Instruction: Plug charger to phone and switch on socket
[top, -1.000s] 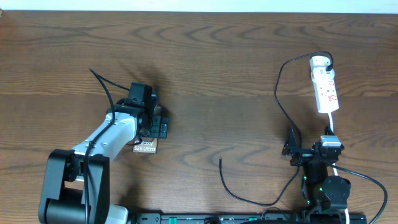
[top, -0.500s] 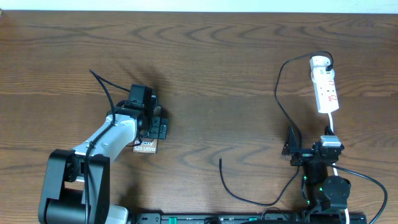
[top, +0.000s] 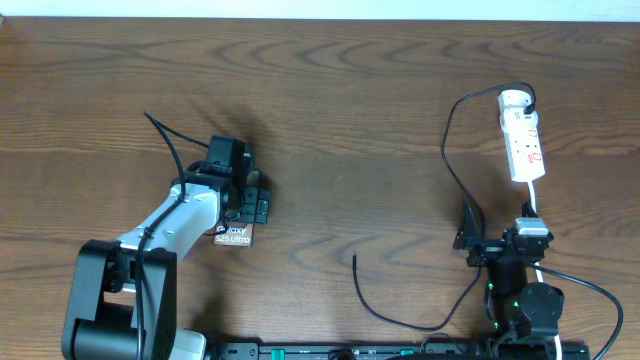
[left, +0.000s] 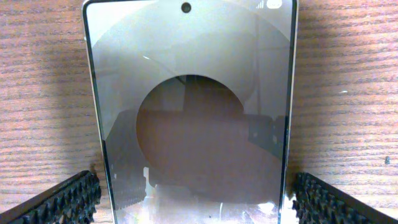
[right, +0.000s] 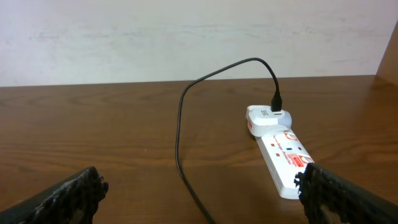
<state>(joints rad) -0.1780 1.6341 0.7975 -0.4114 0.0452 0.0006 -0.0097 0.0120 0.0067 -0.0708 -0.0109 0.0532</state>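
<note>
Overhead, the left gripper (left: 193, 193) straddles the phone (left: 193, 124), fingers spread wide. The right gripper (right: 199, 193), at five o'clock, gapes empty below the socket (right: 280, 155).

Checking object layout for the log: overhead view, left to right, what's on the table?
Left pincer over the phone → charger's free tip → right pincer → socket.

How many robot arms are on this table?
2. The left arm stretches from the near-left corner, its pincer straddling the phone. The right arm sits folded at the near-right edge, just below the socket. None looks hidden.
</note>
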